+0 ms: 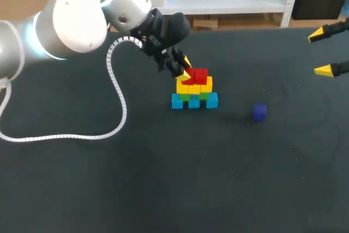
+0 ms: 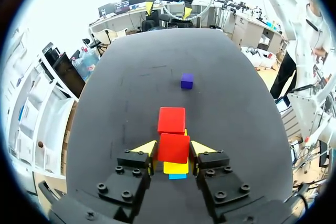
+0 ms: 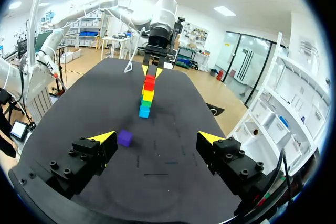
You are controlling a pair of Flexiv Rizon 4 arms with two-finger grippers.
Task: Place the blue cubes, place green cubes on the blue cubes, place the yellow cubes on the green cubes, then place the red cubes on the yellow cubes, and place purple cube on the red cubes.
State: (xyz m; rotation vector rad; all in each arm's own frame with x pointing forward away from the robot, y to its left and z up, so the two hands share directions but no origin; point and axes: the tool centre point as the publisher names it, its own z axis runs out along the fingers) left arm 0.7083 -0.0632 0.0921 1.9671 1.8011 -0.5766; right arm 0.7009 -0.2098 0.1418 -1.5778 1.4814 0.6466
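Note:
The stack (image 1: 194, 90) stands mid-table: blue cubes (image 1: 211, 101) at the base, then green (image 1: 186, 97), yellow (image 1: 206, 85) and two red ones on top. My left gripper (image 1: 186, 68) sits at the top of the stack. The nearer red cube (image 2: 174, 149) lies on the yellow cubes between its fingers, which stand slightly apart from the cube's sides. The other red cube (image 2: 171, 120) sits just ahead of it. The purple cube (image 1: 259, 111) lies alone on the table to the right of the stack. My right gripper (image 1: 320, 53) hangs open and empty at the far right, with the purple cube (image 3: 124, 138) ahead of it.
The left arm's white ribbed cable (image 1: 117, 96) loops over the table to the left of the stack. The dark table top (image 1: 174, 178) runs bare in front of the stack and around the purple cube.

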